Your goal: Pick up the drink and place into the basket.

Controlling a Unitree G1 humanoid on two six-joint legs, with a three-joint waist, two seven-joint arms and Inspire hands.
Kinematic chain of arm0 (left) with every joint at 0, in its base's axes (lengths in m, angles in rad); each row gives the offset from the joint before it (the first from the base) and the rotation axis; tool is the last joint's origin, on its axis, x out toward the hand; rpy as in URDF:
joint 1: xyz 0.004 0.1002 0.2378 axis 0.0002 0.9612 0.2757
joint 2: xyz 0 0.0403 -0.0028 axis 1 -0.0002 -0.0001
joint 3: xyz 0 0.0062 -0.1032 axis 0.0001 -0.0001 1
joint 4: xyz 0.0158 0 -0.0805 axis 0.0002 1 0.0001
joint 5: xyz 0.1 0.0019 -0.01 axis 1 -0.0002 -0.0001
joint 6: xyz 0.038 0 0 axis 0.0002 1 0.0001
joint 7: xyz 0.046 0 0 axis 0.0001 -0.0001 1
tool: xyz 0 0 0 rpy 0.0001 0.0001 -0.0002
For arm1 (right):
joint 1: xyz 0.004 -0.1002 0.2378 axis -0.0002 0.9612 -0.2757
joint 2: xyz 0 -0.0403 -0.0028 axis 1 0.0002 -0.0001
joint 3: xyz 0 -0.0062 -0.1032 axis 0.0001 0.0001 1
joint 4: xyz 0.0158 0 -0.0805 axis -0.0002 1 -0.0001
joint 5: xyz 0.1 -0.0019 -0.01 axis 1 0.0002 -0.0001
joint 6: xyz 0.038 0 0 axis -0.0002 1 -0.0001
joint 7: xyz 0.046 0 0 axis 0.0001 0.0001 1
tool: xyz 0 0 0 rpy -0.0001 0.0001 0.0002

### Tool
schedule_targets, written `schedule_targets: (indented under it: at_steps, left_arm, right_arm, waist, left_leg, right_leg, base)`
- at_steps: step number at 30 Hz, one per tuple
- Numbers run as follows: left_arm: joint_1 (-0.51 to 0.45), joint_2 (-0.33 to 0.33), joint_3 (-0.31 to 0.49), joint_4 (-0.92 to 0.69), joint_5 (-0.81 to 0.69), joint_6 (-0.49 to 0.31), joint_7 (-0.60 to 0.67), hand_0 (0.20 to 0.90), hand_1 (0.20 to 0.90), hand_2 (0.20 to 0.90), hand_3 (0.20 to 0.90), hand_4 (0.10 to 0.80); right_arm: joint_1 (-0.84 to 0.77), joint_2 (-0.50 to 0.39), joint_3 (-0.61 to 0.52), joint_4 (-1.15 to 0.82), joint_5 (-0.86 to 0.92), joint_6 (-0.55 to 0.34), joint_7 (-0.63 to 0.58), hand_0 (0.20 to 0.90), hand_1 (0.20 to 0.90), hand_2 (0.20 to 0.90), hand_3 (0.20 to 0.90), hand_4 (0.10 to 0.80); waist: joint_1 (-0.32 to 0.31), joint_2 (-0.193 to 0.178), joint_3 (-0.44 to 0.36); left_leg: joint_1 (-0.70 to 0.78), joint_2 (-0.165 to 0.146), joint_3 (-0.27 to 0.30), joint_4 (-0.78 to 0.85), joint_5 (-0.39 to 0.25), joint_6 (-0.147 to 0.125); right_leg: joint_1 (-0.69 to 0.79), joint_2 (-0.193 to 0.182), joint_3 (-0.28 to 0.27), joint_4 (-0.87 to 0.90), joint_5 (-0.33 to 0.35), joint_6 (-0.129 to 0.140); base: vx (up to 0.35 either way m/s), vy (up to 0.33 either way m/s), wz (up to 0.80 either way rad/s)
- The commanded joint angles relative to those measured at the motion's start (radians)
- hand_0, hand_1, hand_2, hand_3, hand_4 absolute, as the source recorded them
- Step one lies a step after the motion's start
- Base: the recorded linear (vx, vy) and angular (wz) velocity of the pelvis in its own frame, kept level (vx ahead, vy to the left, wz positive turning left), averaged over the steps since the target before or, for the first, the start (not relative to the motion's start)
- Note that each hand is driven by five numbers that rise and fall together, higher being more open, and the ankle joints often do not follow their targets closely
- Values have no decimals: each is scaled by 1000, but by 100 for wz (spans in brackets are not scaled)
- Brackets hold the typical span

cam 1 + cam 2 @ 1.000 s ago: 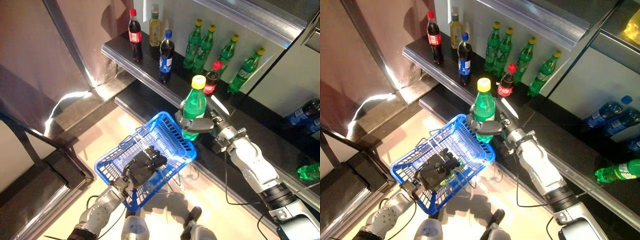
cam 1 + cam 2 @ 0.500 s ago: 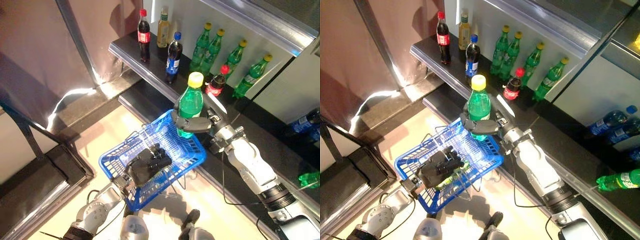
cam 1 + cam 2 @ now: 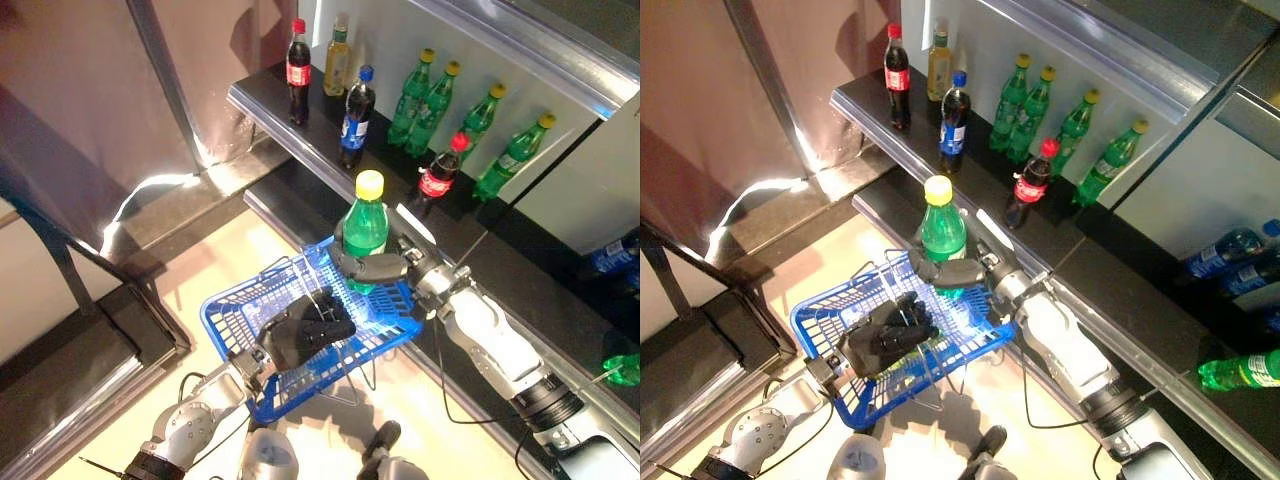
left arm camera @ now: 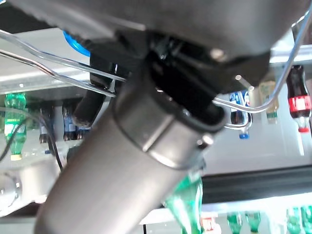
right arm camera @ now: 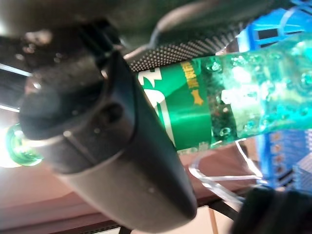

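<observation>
- My left robot hand (image 3: 305, 335) sits at the basket (image 3: 232, 318), gripping its handle.
- My right robot hand (image 3: 372, 266) holds the drink (image 3: 364, 226) upright over the basket's far right corner.
- Shelf (image 3: 300, 137) with bottles stands behind.

The green drink bottle (image 3: 365, 229) is clear glossy plastic with a matt yellow cap, the blue basket (image 3: 232, 318) is shiny plastic lattice with thin bright metal wire handles, and the dark shelf (image 3: 268, 103) looks polished and reflective with a smooth metal edge.
</observation>
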Motion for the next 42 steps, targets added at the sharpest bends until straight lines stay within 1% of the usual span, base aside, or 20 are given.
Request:
schedule_targets:
  at_steps: [1, 6, 16, 20, 29, 35, 42]
  left_arm:
    - [-177, -91, -65, -281, -155, -89, -230, 300, 300, 300, 200, 100]
    - [-183, -90, -64, -300, -163, -79, -247, 300, 300, 300, 200, 100]
    - [-188, -93, -55, -329, -167, -51, -278, 300, 300, 300, 200, 100]
    - [-190, -95, -48, -332, -168, -25, -298, 300, 300, 300, 200, 100]
    - [-199, -97, -56, -350, -162, -4, -316, 300, 300, 300, 200, 100]
    - [-214, -100, -66, -362, -158, -2, -322, 300, 300, 300, 200, 100]
    - [-227, -104, -83, -367, -146, -2, -334, 300, 300, 300, 200, 100]
  right_arm:
    - [-59, 36, -4, -33, 12, -154, -6, 300, 300, 300, 200, 100]
    - [-44, 50, 11, 20, 10, -146, 3, 300, 300, 300, 200, 100]
    - [-25, 63, 17, 134, -53, -140, -22, 300, 300, 300, 200, 100]
    - [-24, 62, 31, 196, -161, -152, -47, 300, 300, 300, 200, 100]
    - [-64, 31, 80, 222, -350, -134, -124, 300, 300, 300, 200, 100]
    - [-116, 9, 126, 204, -482, -85, -163, 300, 300, 300, 200, 100]
    - [-153, -4, 160, 189, -546, -42, -174, 300, 300, 300, 200, 100]
  waist:
    - [7, 7, -243]
    - [12, 7, -245]
    - [23, 5, -250]
    - [33, 5, -251]
    - [39, 3, -253]
    - [42, 4, -250]
    - [49, 5, -248]
  left_leg:
    - [-76, -124, 5, -36, 73, 95]
    - [-80, -123, 1, -36, 77, 93]
    - [-84, -126, -15, -36, 77, 92]
    - [-81, -125, -19, -36, 75, 90]
    - [-87, -128, -31, -36, 77, 90]
    - [-87, -130, -35, -36, 79, 91]
    - [-83, -129, -40, -36, 78, 89]
  right_leg:
    - [193, 37, -50, -2, -164, 73]
    - [194, 36, -55, -2, -163, 74]
    - [195, 36, -63, -2, -165, 71]
    - [200, 36, -65, -2, -168, 72]
    - [200, 36, -68, -2, -167, 73]
    - [202, 37, -67, -2, -169, 72]
    - [209, 40, -67, -2, -173, 70]
  base:
    - [5, 4, 4]
    - [0, 0, 0]
    - [0, 0, 6]
    - [1, 0, 1]
    - [0, 0, 0]
    - [-2, 2, 6]
    - [0, 0, 0]
